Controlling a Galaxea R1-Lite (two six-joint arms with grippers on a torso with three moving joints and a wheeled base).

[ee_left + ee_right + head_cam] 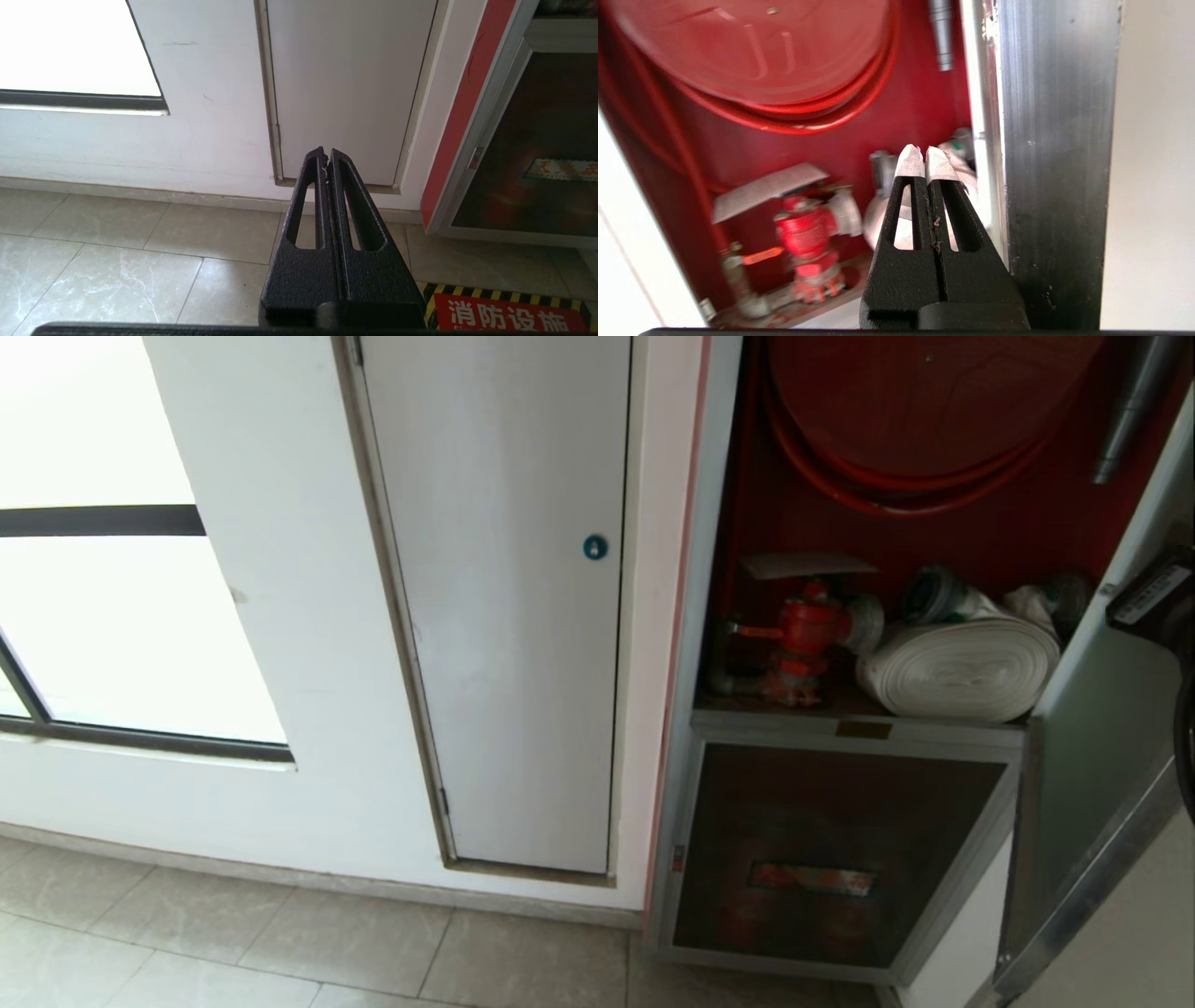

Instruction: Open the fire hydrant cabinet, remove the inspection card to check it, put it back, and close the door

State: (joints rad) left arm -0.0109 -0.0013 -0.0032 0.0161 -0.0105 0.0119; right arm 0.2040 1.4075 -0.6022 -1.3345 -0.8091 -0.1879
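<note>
the fire hydrant cabinet [738, 569] stands open, and the inspection card [768, 189] lies flat on top of the red valve [805, 233], beside the rolled white hose [962, 667]. my right gripper [926, 156] is pinched together with nothing in it, close by the aluminium edge of the door [1057, 163]. my left gripper [326, 158] hangs low, also closed and empty. going in like this i risk nudging the card off the valve, or scraping the door frame and swinging it.
</note>
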